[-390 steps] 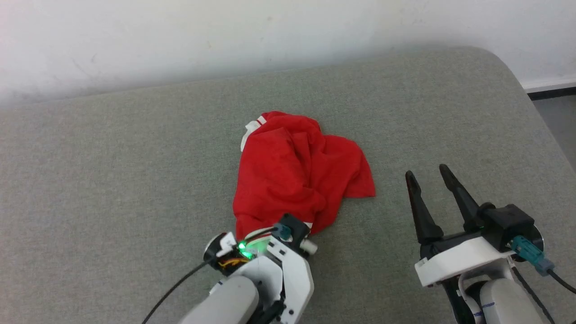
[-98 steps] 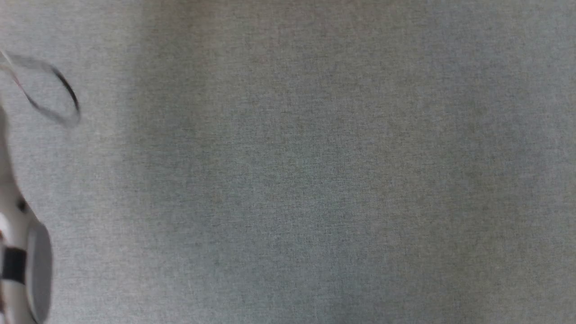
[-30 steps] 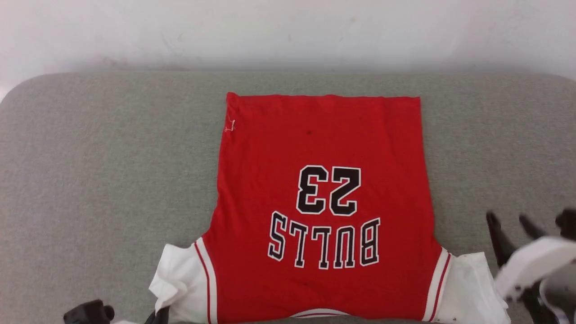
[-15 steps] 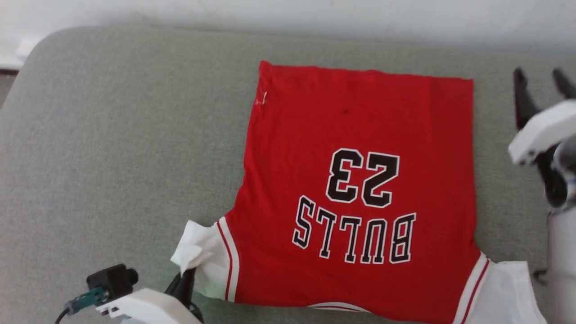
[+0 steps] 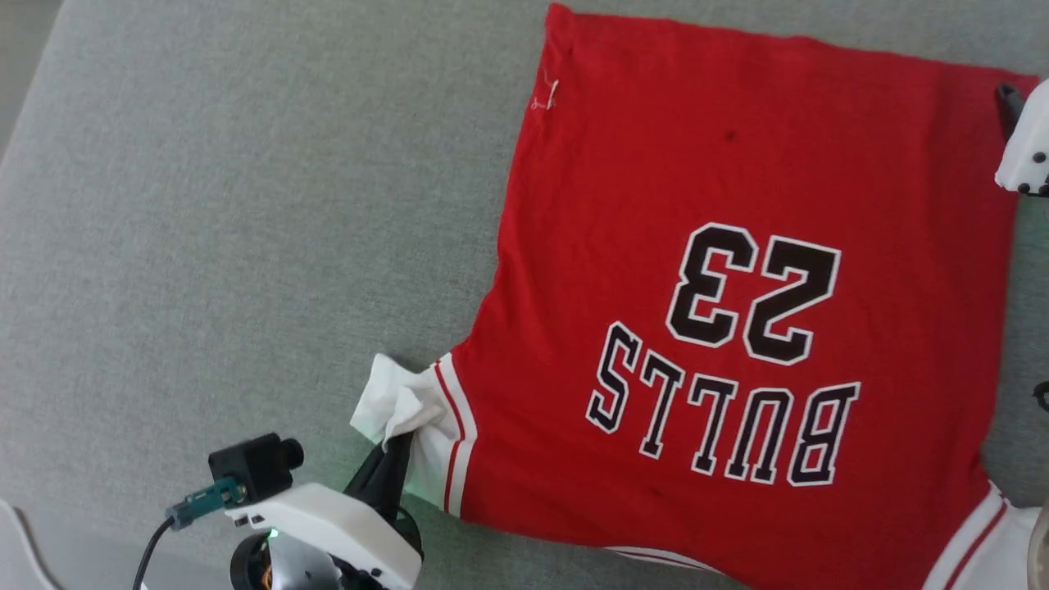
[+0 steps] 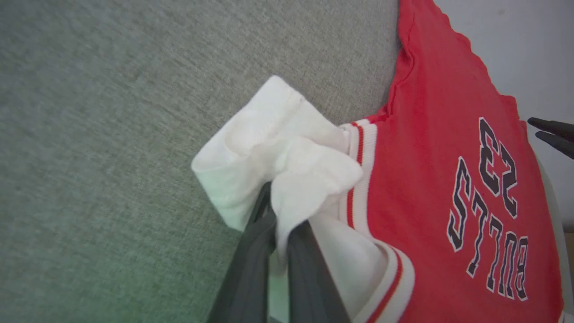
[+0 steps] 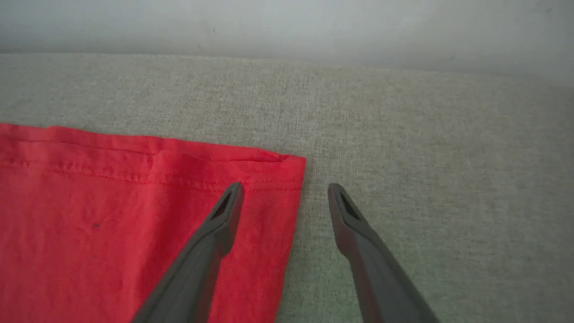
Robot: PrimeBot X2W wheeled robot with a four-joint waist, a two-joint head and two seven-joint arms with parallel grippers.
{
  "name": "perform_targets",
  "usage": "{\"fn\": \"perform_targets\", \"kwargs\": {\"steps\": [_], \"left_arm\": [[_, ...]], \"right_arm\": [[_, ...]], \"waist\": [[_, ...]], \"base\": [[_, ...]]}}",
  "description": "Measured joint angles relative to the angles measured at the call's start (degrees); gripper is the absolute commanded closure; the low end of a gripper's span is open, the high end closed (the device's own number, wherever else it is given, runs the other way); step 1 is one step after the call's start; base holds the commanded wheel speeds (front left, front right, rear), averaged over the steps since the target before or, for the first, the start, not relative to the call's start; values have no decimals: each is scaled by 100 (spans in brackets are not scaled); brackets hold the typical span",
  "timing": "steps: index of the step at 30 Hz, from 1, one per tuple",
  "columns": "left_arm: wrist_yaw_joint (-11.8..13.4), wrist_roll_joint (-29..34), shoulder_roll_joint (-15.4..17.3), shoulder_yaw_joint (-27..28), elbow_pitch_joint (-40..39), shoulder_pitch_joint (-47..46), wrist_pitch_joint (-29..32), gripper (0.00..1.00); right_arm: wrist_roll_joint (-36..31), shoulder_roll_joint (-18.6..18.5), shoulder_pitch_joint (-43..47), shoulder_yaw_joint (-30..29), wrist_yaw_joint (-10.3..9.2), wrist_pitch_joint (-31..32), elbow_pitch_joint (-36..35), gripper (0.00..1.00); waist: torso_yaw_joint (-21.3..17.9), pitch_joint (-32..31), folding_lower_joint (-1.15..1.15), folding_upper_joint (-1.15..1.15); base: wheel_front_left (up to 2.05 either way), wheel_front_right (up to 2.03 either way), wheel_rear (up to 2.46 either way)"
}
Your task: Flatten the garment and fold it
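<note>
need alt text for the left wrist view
The left gripper is shut on the crumpled white sleeve of a red shirt spread on a grey cushion. Its print reads BULLS 23, and the right gripper pokes in at the right edge.

The shirt (image 5: 737,246), a crumpled heap before, now lies spread flat, the left gripper (image 6: 280,211) pinching its sleeve (image 6: 278,148) and the right gripper (image 7: 284,188) moved to its hem corner (image 7: 287,165).

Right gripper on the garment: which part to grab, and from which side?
Probably the far hem corner of the garment, approached from its outer side edge. The corner lies flat on the grey cushion, and the open right gripper straddles that edge, one finger over fabric and one over cushion.
</note>
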Motion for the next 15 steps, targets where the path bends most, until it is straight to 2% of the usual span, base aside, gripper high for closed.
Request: {"fn": "perform_targets", "kwargs": {"steps": [4,5,6,7,9,10,11,15], "left_arm": [[-70,-2,-26,-33,10,-72,-81,100],[-92,-2,-38,-38,9,-77,-100,100],[-101,-3,-46,-46,8,-94,-104,100],[-110,-25,-60,-46,7,-109,-143,100],[-144,-47,-74,-45,16,-142,-166,100],[-144,-47,-75,-45,22,-148,-172,100],[-144,-46,-74,-42,30,-153,-179,100],[-144,-49,-68,-21,81,-154,-219,100]], "right_arm": [[-226,7,-193,-129,0,601,87,0],[-290,-3,-261,-160,0,715,69,19],[-341,-5,-322,-227,0,831,43,19],[-381,3,-369,-309,0,945,15,49],[-457,23,-403,-431,0,1116,-71,68],[-515,31,-402,-439,0,1160,-125,90],[-548,55,-391,-470,0,1155,-187,100],[-424,234,-130,-552,0,610,-432,100]], "waist": [[128,228,0,0],[154,274,-1,0],[177,312,-2,0],[198,345,-1,0],[231,386,-2,0],[237,393,-1,0],[233,392,-1,0],[182,314,-1,0]], "base": [[0,0,0],[0,0,0],[0,0,0],[0,0,0],[0,0,0],[0,0,0],[0,0,0],[0,0,0]]}}
